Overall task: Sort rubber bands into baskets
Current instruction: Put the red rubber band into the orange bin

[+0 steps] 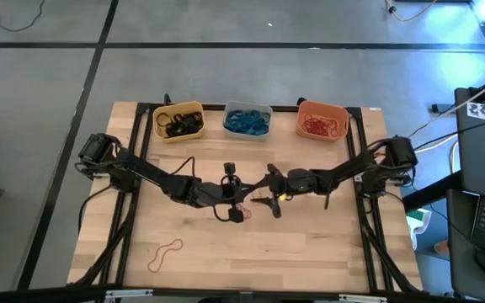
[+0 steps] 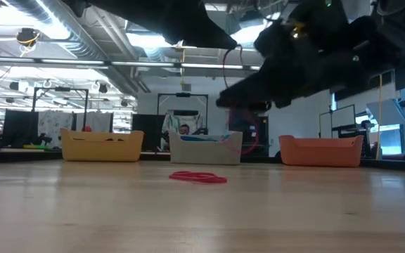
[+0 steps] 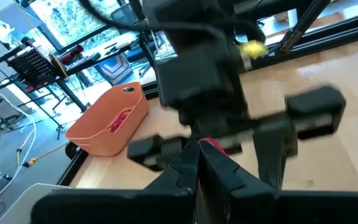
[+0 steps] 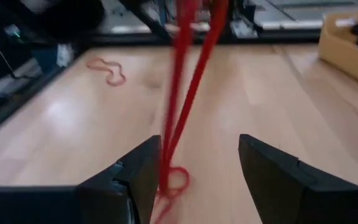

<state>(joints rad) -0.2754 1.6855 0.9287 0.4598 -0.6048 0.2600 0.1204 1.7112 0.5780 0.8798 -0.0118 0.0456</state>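
Observation:
My left gripper [image 1: 244, 200] is shut on a red-orange rubber band [image 4: 188, 93] above the table's middle. The band hangs down in two strands, and its lower end [image 2: 197, 177] hangs above the wood. My right gripper [image 4: 199, 168] is open just right of the left one [image 1: 269, 200], a finger on either side of the hanging strands. A second red-orange band [image 1: 165, 255] lies flat near the front left. At the far edge stand the yellow basket [image 1: 179, 122] with black bands, the pale grey basket [image 1: 247, 120] with blue bands and the orange basket [image 1: 322, 121] with red ones. My left gripper pinches the red-orange band's upper end [image 3: 213, 144] between its two shut fingertips. The band hangs below the fingers in two strands [image 4: 194, 68], its lower loop [image 4: 169, 182] above the table. My right gripper: the strands pass close by one finger [image 4: 143, 171]; I cannot tell whether they touch.
The two arms meet closely over the table's middle. Black frame rails [image 1: 133, 168] run along the table's left and right sides. The three baskets also show in the low view: yellow [image 2: 103, 145], grey [image 2: 206, 149], orange [image 2: 322, 151].

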